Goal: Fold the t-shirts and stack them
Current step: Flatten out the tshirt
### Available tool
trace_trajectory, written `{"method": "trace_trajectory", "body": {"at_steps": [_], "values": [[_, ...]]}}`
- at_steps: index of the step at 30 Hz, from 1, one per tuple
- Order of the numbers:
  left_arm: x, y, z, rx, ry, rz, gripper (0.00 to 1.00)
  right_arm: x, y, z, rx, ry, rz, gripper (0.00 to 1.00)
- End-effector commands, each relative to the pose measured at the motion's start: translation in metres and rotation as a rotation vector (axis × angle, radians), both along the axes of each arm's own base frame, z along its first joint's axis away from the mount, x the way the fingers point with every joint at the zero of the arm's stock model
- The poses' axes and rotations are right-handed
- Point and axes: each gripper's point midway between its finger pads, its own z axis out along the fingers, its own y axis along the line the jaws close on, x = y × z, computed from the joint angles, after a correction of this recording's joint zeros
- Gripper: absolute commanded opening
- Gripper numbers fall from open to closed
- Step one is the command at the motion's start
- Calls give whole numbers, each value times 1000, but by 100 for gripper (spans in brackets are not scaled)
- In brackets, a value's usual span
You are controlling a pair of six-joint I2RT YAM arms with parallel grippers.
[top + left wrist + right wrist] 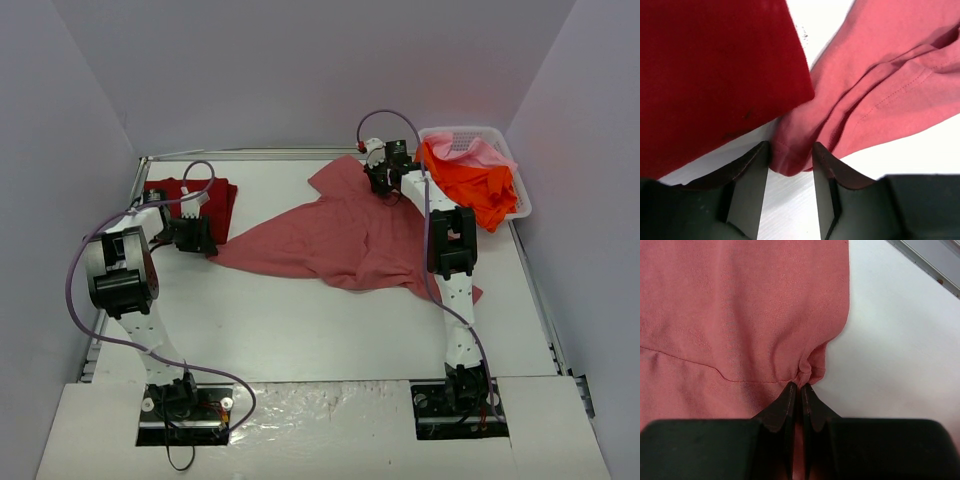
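- The desk (300, 330) is white and flat, with a thin metal rail along its far edge and its sides.
- A rose-red t-shirt (330, 240) lies unfolded and wrinkled across the middle of the desk, stretched from the left part to the far right part.
- A dark crimson t-shirt (215, 200) lies folded flat in the far left corner, and its edge meets one corner of the rose-red t-shirt.
- A white lattice basket (468, 131) stands in the far right corner.
- The left arm base (183, 405) and the right arm base (460, 400) sit at the near edge.
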Motion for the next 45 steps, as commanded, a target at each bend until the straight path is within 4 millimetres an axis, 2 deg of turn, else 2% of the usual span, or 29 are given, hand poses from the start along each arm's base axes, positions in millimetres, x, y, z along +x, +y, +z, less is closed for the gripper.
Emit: {"method": "trace_trajectory", "body": {"at_steps": [1, 7, 11, 19, 23, 26, 32, 35, 38, 41, 42, 44, 45], "values": [[-5, -3, 5, -34, 9, -33, 37, -60, 4, -64, -53, 259, 29, 0], [-10, 1, -6, -17, 36, -35, 29, -62, 4, -68, -61, 264, 34, 0], [-11, 3, -10, -17, 48, -28, 29, -63, 4, -66, -63, 264, 37, 0], [-11, 10, -5, 0, 55, -33, 27, -64, 4, -65, -66, 264, 41, 0], [-11, 17, -2, -9, 49, -15, 17, -65, 3, -63, -69, 262, 44, 0], [-12, 18, 0, -20, 52, -14, 3, -67, 2, -64, -74, 267, 43, 0], [-18, 14, 7, -38, 48, -29, 2, -70, 1, -60, -79, 267, 51, 0], [-23, 9, 18, -59, 35, -63, 2, -73, -2, -47, -83, 258, 58, 0], [-34, 4, 37, -81, 41, -90, 3, -76, -3, -18, -76, 221, 67, 0], [-37, -1, 62, -88, -17, -122, 2, -81, -4, 0, -76, 203, 75, 0], [-40, -2, 77, -82, -45, -129, 2, -82, -5, 14, -75, 183, 74, 0], [-40, -3, 94, -73, -83, -128, 2, -83, -8, 28, -79, 163, 68, 0], [-42, -3, 108, -63, -111, -124, 2, -80, -9, 43, -76, 135, 64, 0]]}}
